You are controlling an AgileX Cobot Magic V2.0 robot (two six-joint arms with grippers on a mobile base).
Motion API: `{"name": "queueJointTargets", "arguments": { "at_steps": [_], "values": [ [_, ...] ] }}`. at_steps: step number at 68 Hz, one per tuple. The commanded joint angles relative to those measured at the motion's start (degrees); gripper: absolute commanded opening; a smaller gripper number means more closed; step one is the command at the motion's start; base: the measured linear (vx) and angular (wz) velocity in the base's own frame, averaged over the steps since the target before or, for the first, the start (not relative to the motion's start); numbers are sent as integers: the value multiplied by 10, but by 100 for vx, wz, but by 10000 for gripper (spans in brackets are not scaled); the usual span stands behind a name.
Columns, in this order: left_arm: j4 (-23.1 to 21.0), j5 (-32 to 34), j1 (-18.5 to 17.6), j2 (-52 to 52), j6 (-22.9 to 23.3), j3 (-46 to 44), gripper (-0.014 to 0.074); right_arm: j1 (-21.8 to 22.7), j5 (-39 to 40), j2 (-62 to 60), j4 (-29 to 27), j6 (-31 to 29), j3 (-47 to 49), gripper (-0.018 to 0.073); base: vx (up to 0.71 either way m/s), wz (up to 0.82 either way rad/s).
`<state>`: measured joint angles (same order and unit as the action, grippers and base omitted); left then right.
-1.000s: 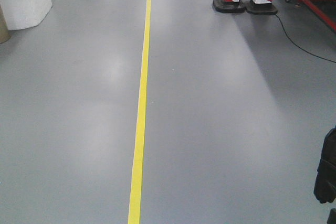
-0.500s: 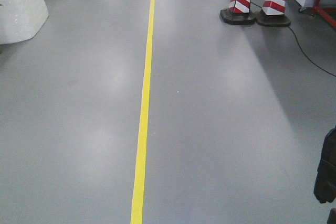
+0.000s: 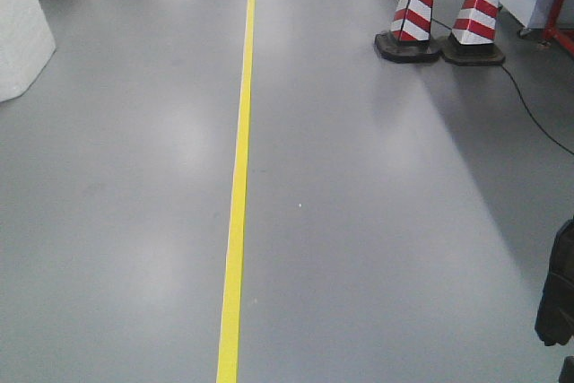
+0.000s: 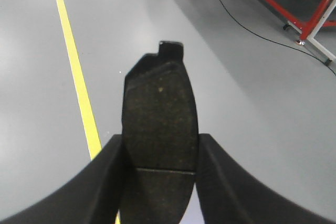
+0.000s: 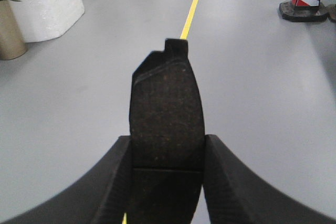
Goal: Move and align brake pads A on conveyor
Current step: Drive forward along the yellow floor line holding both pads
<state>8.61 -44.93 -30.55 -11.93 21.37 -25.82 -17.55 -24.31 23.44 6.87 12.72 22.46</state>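
In the left wrist view a dark, speckled brake pad [image 4: 160, 114] with a thin cross groove stands lengthwise between the jaws of my left gripper [image 4: 160, 153], which is shut on it above the grey floor. The right wrist view shows the same kind of brake pad [image 5: 167, 114] held in my right gripper [image 5: 167, 153], also shut on it. A black part of my right arm [image 3: 558, 298] shows at the right edge of the front view. The conveyor is out of view.
A yellow floor line [image 3: 238, 177] runs ahead over grey floor. Two red-and-white cones [image 3: 413, 8] with a black cable [image 3: 529, 114] stand at the far right. A red frame [image 4: 283, 3] lies to the right. A white wrapped object [image 5: 50, 1] and a potted plant [image 5: 9, 19] stand at the left.
The front view has advanced and swung slightly: the cones slid right and lower, the white object slid off to the left. The arm part at the right edge stays put.
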Motion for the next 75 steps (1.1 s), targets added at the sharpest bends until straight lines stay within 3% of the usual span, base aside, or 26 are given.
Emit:
{"name": "queueJointTargets", "arguments": {
  "at_steps": [1, 75],
  "values": [
    [3, 49, -2, -6, 2, -16, -6, 3, 53, 3, 6, -6, 18, -4, 67, -6],
    [3, 49, -2, -6, 2, -16, -6, 3, 53, 3, 6, -6, 18, -4, 70, 3]
  ]
}}
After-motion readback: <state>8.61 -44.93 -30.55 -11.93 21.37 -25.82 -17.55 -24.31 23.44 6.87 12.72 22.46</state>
